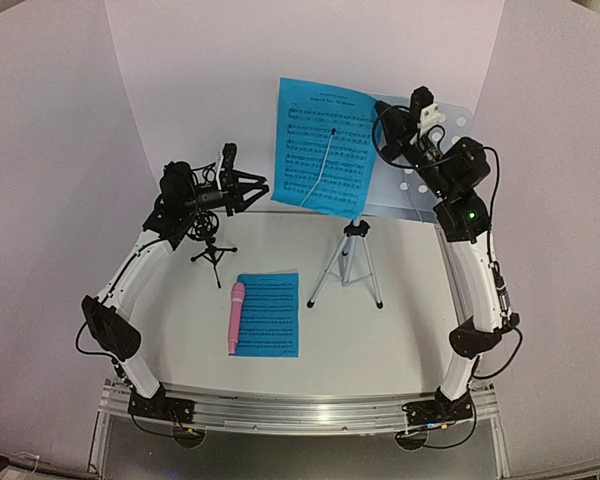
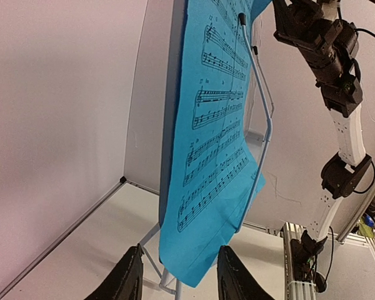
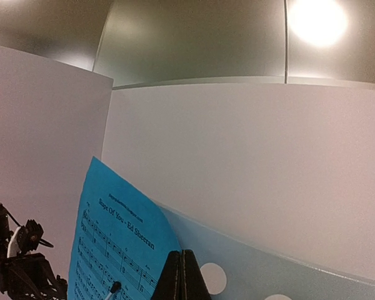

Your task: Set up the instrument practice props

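The pale blue perforated music stand [image 1: 420, 185] rises on its silver tripod [image 1: 349, 264] at the back. One blue music sheet [image 1: 323, 147] leans on it under a thin wire retainer [image 2: 266, 119]. My right gripper [image 1: 380, 106] is shut at the sheet's top right corner, its jaws pressed together in front of the stand plate [image 3: 281, 275]. My left gripper [image 1: 252, 192] hovers open left of the stand; the sheet's lower corner [image 2: 194, 256] hangs beyond its fingers [image 2: 126, 278]. A second sheet [image 1: 272, 313] lies flat with the pink microphone [image 1: 236, 317] on its left edge. The black tripod mic holder [image 1: 212, 254] stands below my left wrist.
White backdrop walls close in the table at the back and on both sides. The aluminium rail [image 1: 300, 410] carrying both arm bases runs along the near edge. My right arm [image 2: 337, 81] towers beside the stand in the left wrist view.
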Controlling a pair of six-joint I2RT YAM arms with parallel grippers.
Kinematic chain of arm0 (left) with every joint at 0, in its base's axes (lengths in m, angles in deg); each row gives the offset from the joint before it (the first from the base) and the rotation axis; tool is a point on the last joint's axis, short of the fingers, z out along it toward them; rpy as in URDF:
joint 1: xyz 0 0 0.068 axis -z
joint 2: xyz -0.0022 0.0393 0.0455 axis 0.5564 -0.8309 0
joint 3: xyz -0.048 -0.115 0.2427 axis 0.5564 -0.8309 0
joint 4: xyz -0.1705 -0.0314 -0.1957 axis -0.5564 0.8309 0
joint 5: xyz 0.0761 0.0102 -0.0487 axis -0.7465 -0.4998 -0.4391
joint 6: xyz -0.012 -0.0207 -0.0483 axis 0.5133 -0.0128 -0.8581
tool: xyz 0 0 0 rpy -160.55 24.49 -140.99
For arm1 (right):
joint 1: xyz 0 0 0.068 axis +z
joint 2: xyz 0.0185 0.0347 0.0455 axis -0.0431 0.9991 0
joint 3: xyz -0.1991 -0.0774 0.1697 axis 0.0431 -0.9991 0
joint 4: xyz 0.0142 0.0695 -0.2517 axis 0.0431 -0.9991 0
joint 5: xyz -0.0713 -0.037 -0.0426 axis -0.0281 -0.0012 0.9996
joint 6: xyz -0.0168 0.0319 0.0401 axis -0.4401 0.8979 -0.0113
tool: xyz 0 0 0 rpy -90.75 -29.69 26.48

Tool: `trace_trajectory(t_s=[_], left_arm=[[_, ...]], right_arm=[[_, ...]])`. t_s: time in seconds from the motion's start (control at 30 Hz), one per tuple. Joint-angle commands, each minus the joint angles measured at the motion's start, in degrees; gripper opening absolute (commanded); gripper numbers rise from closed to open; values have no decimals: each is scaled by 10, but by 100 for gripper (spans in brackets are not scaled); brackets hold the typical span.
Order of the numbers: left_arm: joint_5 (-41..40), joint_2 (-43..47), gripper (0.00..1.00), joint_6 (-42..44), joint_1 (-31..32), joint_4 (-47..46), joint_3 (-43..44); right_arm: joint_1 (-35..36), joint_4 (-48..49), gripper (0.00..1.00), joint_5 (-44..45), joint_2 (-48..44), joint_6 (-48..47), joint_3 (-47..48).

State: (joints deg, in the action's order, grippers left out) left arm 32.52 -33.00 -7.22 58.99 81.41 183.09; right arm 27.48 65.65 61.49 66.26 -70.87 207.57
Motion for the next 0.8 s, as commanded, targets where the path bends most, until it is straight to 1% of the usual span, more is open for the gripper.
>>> trace_trajectory(t_s=[0.0,0.33,0.47,0.6,0.77], left_arm=[[-5,-10,40,1,3,-21,19],[-6,-31,40,-3,11,-23,39],[-4,-30,41,-3,11,-25,40],[4,-27,44,11,11,-47,48],[13,-28,50,45,7,-77,98]], right_arm=[[-2,52,0,-39,16,-51,39],[-2,72,0,-48,30,-57,42],[-2,107,0,-45,18,-35,8],[-2,155,0,-26,-2,-9,-33],[-2,183,0,-30,-11,21,-51]])
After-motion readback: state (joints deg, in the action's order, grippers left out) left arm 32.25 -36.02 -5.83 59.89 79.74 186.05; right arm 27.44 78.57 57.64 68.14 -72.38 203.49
